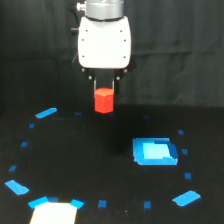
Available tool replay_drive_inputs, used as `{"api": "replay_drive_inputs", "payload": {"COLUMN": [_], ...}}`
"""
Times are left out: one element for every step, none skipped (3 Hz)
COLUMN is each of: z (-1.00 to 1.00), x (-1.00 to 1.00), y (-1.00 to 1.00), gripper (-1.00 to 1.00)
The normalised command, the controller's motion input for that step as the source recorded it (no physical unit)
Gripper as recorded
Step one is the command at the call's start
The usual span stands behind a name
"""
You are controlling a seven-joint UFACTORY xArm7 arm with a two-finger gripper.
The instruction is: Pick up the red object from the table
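The red object [104, 100], a small red-orange hexagonal block, sits between the two dark fingers of my gripper [104, 92] at the upper middle of the exterior view. The gripper is shut on the block's sides, under the white wrist housing [104, 42]. The block hangs above the black table [90, 160], and its lower part shows below the fingertips. Whether its bottom still touches the table I cannot tell from this view.
A large blue rectangle [154, 151] lies at the exterior view's right. A white patch [54, 213] sits at the bottom left edge. Small blue tape marks ring the table, with longer strips at left [46, 113], lower left [16, 187] and lower right [186, 198].
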Motion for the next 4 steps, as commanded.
{"api": "replay_drive_inputs", "payload": {"z": [0.30,0.46,0.31,0.38], "x": [0.02,-0.03,-0.04,0.05], "y": [-0.10,-0.48,-0.11,-0.15], "gripper": [-0.96,-1.00,-1.00,-1.00]}}
